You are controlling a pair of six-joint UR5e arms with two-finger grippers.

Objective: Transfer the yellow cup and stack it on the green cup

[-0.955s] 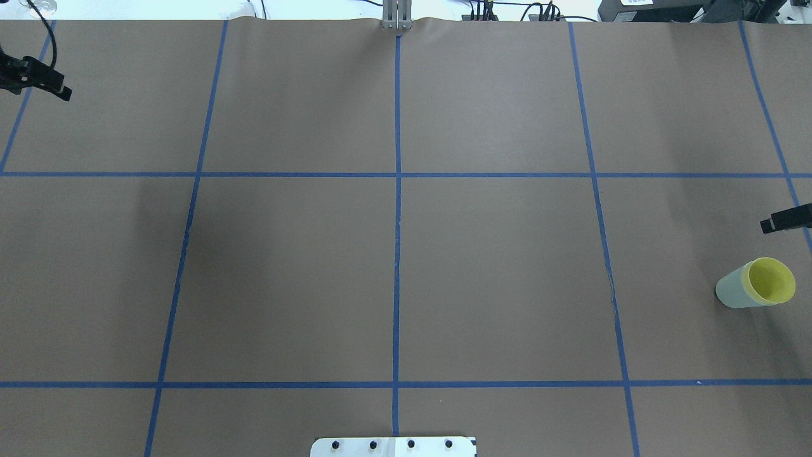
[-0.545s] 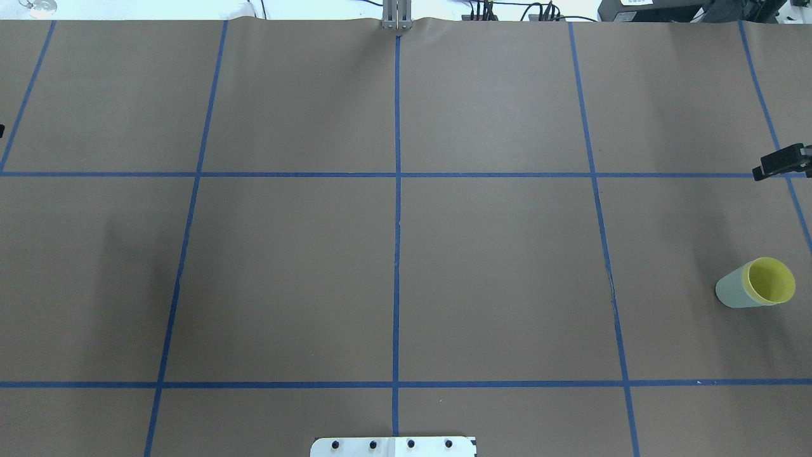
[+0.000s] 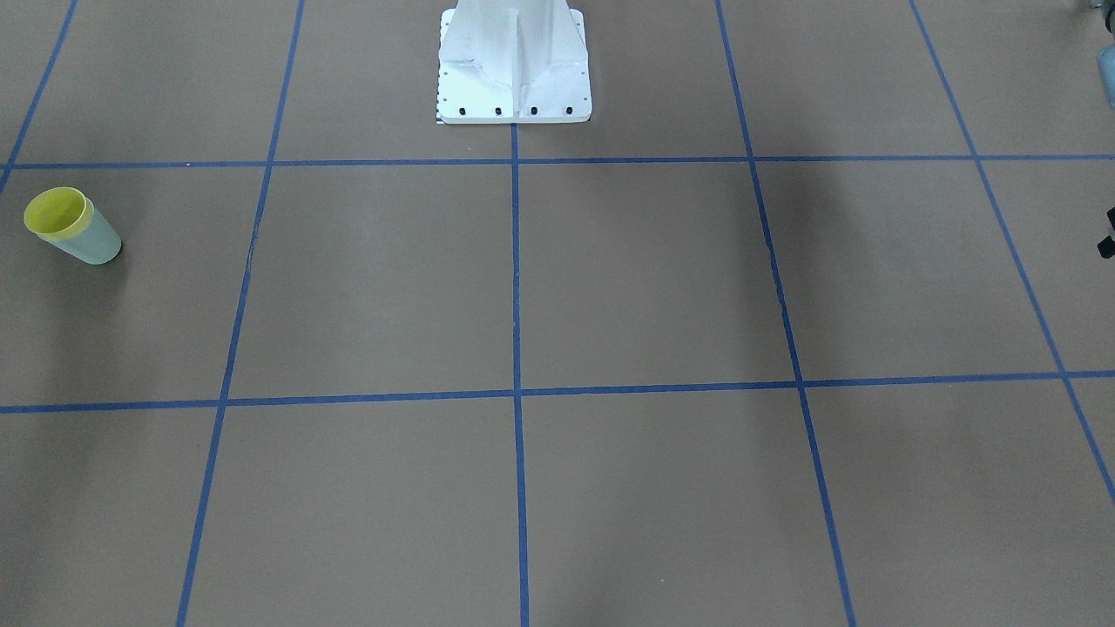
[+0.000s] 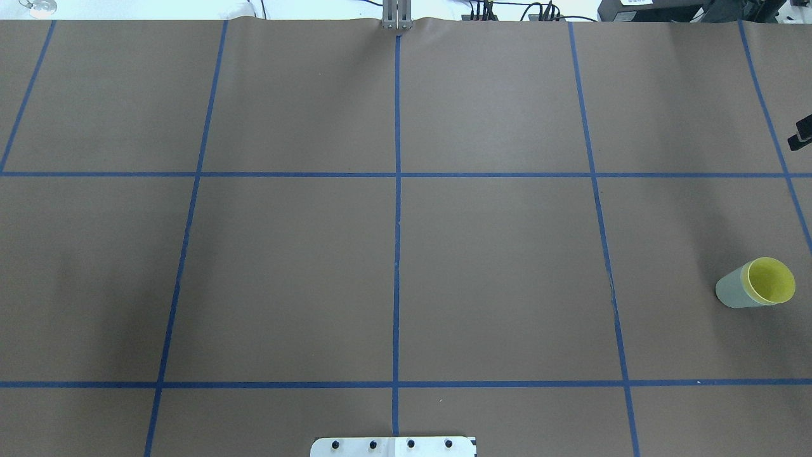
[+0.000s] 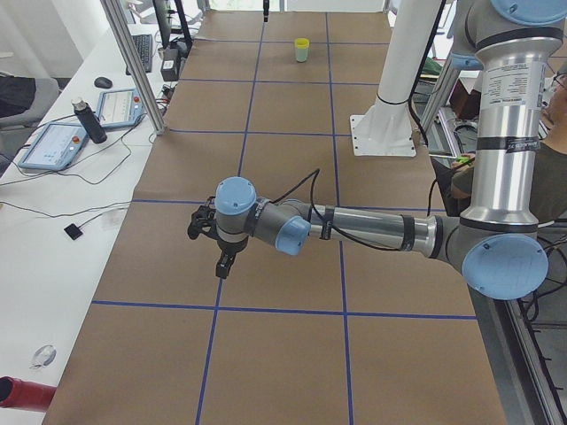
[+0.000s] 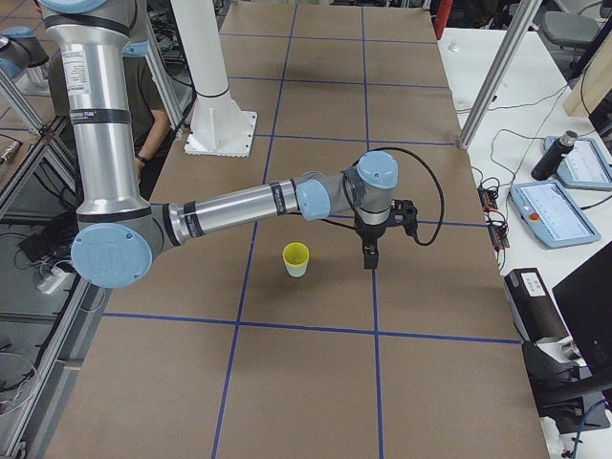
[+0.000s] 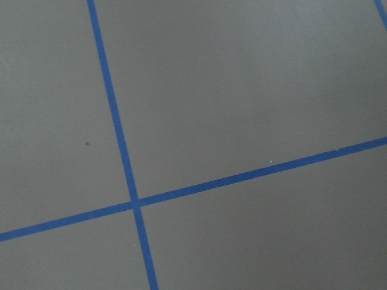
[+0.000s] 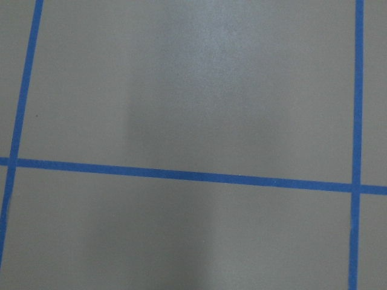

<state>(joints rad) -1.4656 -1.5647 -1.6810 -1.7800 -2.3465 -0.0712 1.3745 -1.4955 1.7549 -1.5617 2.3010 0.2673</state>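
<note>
Yellow cup (image 4: 771,280) sits nested inside the green cup (image 4: 729,293), seated so deep that only its upper band and rim stand above the green rim. The pair stands upright, mouth up, on the brown paper of the table (image 4: 495,266). They are at the end on my right, in the middle row of squares marked off by the blue tape (image 4: 397,254). Looking down into the yellow cup, I see just its own bare yellow wall and floor. The green cup shows its pale side below the yellow band, with its base on the paper.

My right gripper (image 6: 369,258) hangs point-down over the paper near the stacked cups, on the side away from my base, and touches neither of them. Only a dark sliver of it reaches the edge of the overhead view, but its fingers are wide open.

My left gripper (image 5: 222,264) hangs point-down over the table's other end, well apart from both cups, and its fingers are wide open too. Both wrist cameras show only brown paper crossed by tape lines. My white pedestal (image 3: 514,61) stands at the middle of the table's edge on my side
</note>
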